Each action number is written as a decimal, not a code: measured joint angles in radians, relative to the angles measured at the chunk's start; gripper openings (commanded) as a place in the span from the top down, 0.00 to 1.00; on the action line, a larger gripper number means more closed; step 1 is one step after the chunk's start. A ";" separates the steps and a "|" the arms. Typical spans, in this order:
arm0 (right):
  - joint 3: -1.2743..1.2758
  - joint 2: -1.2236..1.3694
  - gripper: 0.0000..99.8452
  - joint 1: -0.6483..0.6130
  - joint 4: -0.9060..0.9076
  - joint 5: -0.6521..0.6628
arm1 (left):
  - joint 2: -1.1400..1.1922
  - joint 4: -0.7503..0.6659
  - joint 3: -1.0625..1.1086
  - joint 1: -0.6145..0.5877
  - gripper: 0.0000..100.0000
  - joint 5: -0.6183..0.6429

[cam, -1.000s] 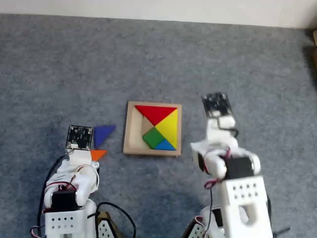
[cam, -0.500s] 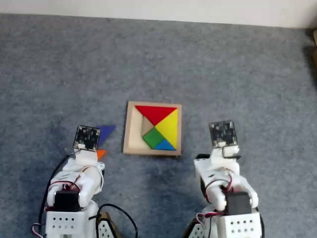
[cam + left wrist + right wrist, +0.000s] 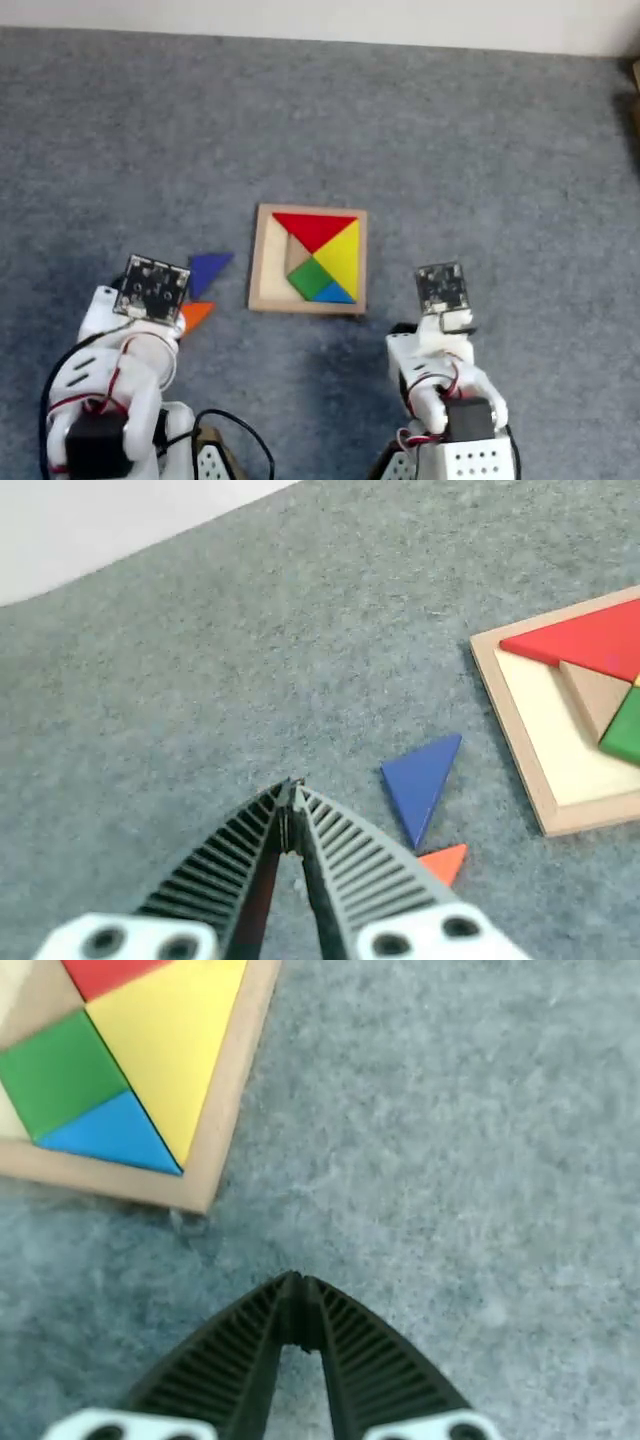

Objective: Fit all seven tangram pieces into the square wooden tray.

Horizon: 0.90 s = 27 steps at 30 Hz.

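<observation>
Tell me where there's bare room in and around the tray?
Inside the tray, the strip along its left wall, beside the green square, is bare. Carpet beyond its far edge is open. Crowded: its left, with blue triangle and orange piece.

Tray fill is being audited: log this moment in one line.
tray: red, yellow, green, light blue in | dark blue triangle, orange triangle: on carpet | left gripper, right gripper: shut, empty
</observation>
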 measured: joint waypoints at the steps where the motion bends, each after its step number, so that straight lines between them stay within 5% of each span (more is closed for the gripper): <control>1: 0.000 0.000 1.00 0.000 0.000 0.000 | 0.000 0.014 -0.017 0.000 0.89 -0.011; 15: 0.000 0.000 1.00 0.000 0.000 0.000 | 0.528 0.097 -0.164 -0.046 0.76 -0.130; 27: 0.000 0.000 1.00 0.002 0.000 0.000 | 1.048 -0.117 -0.164 -0.044 0.78 -0.133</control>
